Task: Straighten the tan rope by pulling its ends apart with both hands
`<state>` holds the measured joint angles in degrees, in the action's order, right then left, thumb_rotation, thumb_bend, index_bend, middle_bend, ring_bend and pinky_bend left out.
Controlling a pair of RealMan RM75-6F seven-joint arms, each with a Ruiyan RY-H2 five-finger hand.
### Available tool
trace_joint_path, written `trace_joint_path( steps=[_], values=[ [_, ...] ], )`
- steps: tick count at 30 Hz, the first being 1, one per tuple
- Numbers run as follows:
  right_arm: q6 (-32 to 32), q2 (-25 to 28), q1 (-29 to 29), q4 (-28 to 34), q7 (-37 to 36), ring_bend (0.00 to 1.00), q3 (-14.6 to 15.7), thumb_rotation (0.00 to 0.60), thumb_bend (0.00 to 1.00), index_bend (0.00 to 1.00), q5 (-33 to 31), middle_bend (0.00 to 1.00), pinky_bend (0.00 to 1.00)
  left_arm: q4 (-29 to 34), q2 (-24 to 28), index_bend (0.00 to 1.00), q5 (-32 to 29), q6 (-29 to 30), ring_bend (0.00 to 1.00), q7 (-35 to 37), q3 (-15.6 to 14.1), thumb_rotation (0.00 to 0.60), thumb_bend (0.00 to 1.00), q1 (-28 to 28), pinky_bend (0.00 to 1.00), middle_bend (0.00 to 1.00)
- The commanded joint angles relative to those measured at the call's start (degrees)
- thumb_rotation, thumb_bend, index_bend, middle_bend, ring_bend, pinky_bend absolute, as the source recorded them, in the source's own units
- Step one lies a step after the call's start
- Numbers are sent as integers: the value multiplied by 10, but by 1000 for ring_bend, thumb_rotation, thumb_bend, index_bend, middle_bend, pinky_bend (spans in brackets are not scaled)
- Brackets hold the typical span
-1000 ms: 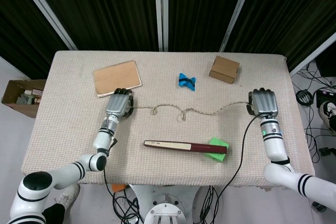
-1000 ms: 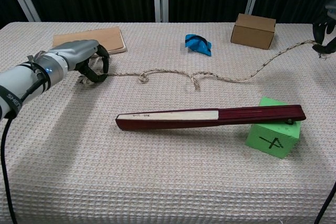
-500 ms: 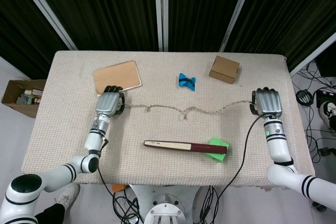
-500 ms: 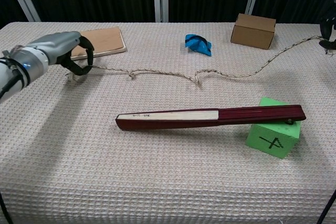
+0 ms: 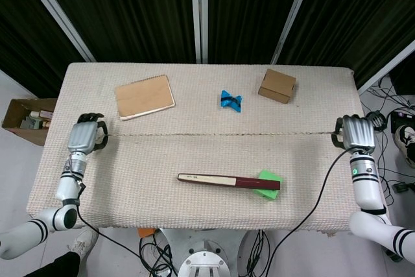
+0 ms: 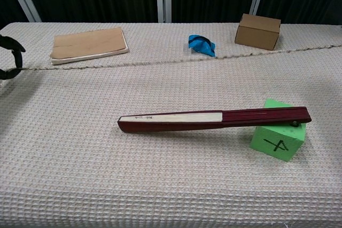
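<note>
The tan rope (image 5: 220, 135) runs taut in a straight line across the table, from left edge to right edge; in the chest view the rope (image 6: 160, 61) is a thin straight strand. My left hand (image 5: 86, 135) grips its left end at the table's left side, fingers curled around it. Only the fingertips (image 6: 10, 57) of that hand show at the chest view's left border. My right hand (image 5: 355, 133) grips the right end near the right edge; it is outside the chest view.
A flat brown book (image 5: 144, 96) lies back left, a blue clip (image 5: 230, 100) and a small cardboard box (image 5: 277, 85) behind the rope. In front of the rope a dark red folded fan (image 5: 227, 180) rests on a green cube (image 5: 268, 181). A box (image 5: 26, 118) stands on the floor left.
Both hands moved outward, the left one far to the left and the right one to the right. The rope's kinks and loops pulled out, leaving it straight and taut.
</note>
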<state>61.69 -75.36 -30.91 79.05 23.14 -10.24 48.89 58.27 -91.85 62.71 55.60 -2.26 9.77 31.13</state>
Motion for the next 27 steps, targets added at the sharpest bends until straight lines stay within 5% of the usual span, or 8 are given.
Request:
trace_joint_path(
  steps=[1,17,19,24,27],
  values=[
    [-14,-18,4,-28,-9,304,6,600,463,663,1,453,422,-17,-6,586,11,-10,113,11,-7,600,508,-2,107,203],
    [-46,-125,-7,-166,-48,303,4,600,435,644,40,431,407,-96,-49,536,28,-24,113,10,-3,600,486,5,107,203],
    [-50,-131,-6,-174,-48,292,5,600,393,564,45,409,400,-95,-49,471,33,-20,113,6,-4,600,461,3,107,198],
    [-61,-100,-5,-115,-12,201,7,600,122,118,33,252,373,-81,-37,300,39,5,112,13,2,600,298,-8,107,180],
    [-22,-62,10,-50,-4,192,4,600,86,55,45,225,371,-47,-10,279,46,46,113,24,9,600,252,-26,107,181]
  ],
)
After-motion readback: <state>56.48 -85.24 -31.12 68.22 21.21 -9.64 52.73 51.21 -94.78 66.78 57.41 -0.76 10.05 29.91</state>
